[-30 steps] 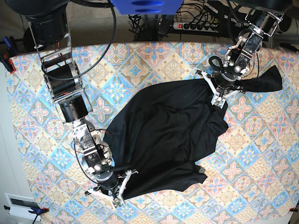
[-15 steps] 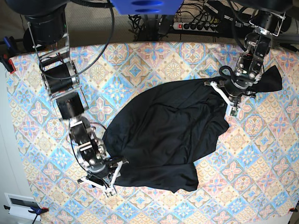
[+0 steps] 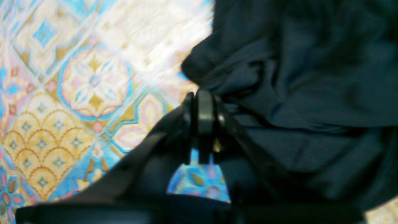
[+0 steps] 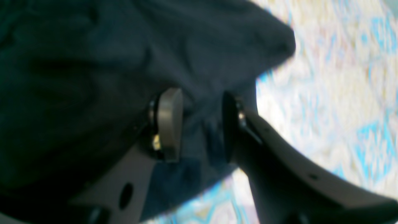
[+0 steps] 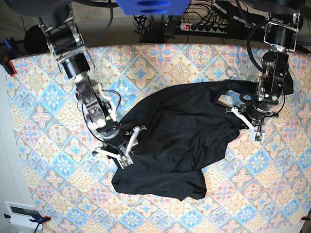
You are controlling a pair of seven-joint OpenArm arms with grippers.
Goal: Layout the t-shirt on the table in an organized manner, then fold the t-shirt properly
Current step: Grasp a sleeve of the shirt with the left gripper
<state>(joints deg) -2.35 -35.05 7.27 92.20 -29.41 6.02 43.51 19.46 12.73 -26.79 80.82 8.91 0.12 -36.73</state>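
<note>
Spreading across the middle of the wide table (image 5: 43,97) with its tile-patterned cloth of blue, pink, cream and yellow medallions, the large plain black fabric t-shirt (image 5: 180,136) lies crumpled, its near hem bunched and one dark piece trailing toward the far right edge. My right gripper (image 4: 199,124) sits at the shirt's left edge in the base view, jaws parted with loose black cloth lying between the pads (image 4: 169,124) but not pinched. My left gripper (image 3: 200,124) hovers at the shirt's right side, over the boundary between fabric and patterned cloth. Its two fingertips (image 3: 203,109) look pressed nearly together, and the blur keeps me from saying whether any fabric is caught between them.
</note>
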